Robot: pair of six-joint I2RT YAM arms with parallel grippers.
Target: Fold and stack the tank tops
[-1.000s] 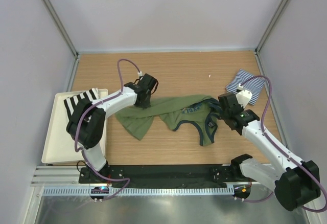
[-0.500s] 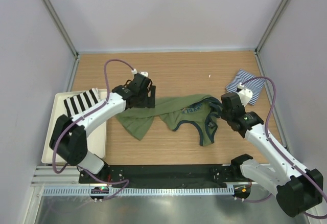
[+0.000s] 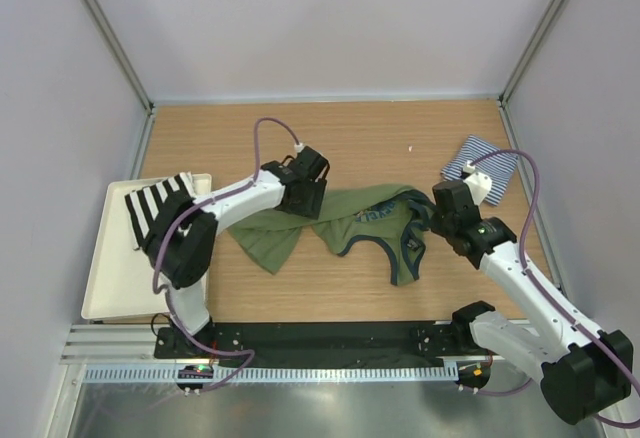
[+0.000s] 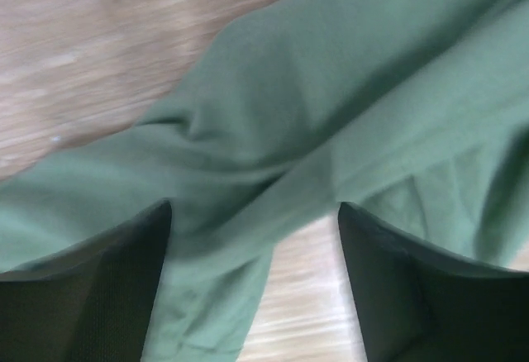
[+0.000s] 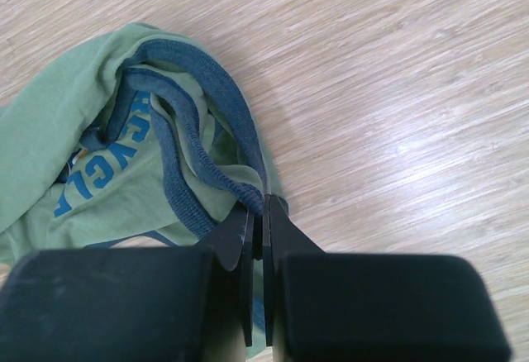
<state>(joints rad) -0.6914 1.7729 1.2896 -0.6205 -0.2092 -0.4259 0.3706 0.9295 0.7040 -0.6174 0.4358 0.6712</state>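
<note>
The striped tank top (image 3: 482, 163) lies seemingly folded far right, but the olive tank top (image 3: 350, 223) sprawls crumpled mid-table, unfolded and unstacked, its navy trim (image 5: 207, 89) pinched by the right gripper (image 5: 258, 213), the left gripper (image 4: 254, 213) spread wide over it

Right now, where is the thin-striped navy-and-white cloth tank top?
The thin-striped navy-and-white tank top lies, in the top view, at the wooden table's far right, near the right wall, right of the olive green tank top.
</note>
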